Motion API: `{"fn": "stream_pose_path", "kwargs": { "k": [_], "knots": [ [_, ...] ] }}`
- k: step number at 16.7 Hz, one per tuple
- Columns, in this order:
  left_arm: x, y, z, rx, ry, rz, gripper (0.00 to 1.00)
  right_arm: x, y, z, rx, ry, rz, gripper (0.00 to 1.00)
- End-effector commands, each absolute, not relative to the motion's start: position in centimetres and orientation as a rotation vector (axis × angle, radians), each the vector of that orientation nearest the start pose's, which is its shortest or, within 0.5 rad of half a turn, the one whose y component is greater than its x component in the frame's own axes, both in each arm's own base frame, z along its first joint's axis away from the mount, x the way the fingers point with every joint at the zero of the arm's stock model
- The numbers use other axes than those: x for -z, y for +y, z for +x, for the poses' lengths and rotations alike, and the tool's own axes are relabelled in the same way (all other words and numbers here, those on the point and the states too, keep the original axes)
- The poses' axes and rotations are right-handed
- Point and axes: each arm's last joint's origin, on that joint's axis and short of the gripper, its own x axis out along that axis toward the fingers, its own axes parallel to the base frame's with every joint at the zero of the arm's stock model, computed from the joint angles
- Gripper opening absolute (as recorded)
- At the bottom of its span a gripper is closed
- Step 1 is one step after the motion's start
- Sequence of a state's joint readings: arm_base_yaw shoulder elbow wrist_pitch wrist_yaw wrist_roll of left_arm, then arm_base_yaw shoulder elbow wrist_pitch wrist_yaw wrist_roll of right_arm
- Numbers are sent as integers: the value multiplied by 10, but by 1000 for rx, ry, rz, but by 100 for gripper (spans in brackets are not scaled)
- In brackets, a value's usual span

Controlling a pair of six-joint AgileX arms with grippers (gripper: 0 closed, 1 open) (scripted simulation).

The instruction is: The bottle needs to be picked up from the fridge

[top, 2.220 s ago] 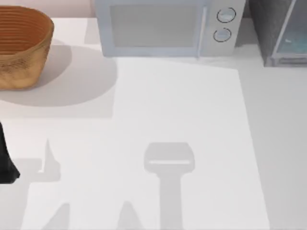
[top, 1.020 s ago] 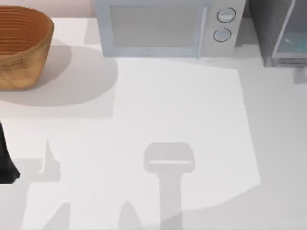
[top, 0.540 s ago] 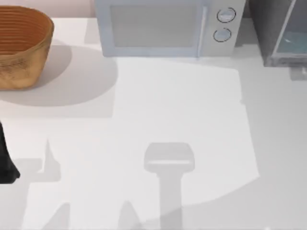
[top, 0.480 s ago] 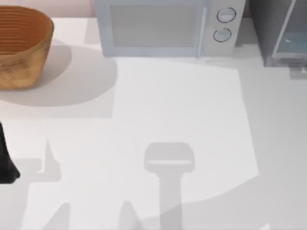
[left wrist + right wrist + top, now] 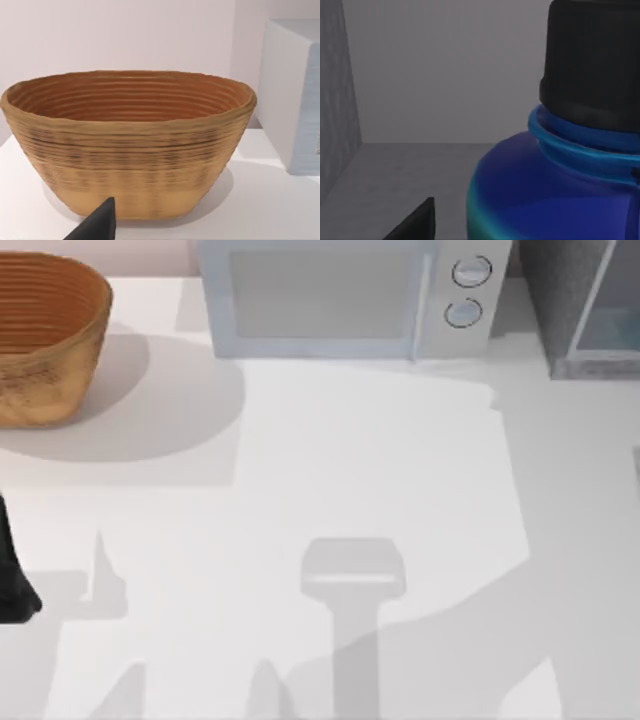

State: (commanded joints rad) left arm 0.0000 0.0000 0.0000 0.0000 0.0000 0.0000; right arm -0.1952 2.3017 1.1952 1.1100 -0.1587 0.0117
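The bottle [image 5: 555, 200] looms close in the right wrist view, with a deep blue body, a cyan band and a black screw cap [image 5: 592, 65]. It stands upright on the grey floor inside the fridge [image 5: 420, 80]. A dark tip of my right gripper [image 5: 415, 222] shows beside the bottle, apart from it. In the top view the fridge [image 5: 560, 300] is the dark grey speckled box at the back right, with its pale glassy front panel [image 5: 610, 325]. My left arm [image 5: 10, 585] is parked at the table's left edge.
A woven brown basket [image 5: 40, 340] sits at the back left, also seen as the basket [image 5: 130, 145] in the left wrist view with a tip of my left gripper [image 5: 97, 225] before it. The pale microwave [image 5: 340, 300] with two knobs stands at the back centre.
A broad shadow has spread from the table's lower right toward the centre. The small shadow below the fridge is gone. Left arm, basket and microwave have not moved.
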Motion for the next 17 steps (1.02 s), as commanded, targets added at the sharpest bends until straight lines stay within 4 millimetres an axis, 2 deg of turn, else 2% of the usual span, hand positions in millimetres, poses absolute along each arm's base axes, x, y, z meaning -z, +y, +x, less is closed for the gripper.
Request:
{"fn": "stream_pose_path", "kwargs": {
  "k": [3,16,17],
  "knots": [
    [-160,-1,106,0,0,0,100,-104,-80,456,10,-1,-1,100],
    [-160,-1,106,0,0,0,100,-104,-80,456,10,-1,-1,2],
    [-160,-1,106,0,0,0,100,-104,-80,456,10,-1,-1,0]
  ]
}}
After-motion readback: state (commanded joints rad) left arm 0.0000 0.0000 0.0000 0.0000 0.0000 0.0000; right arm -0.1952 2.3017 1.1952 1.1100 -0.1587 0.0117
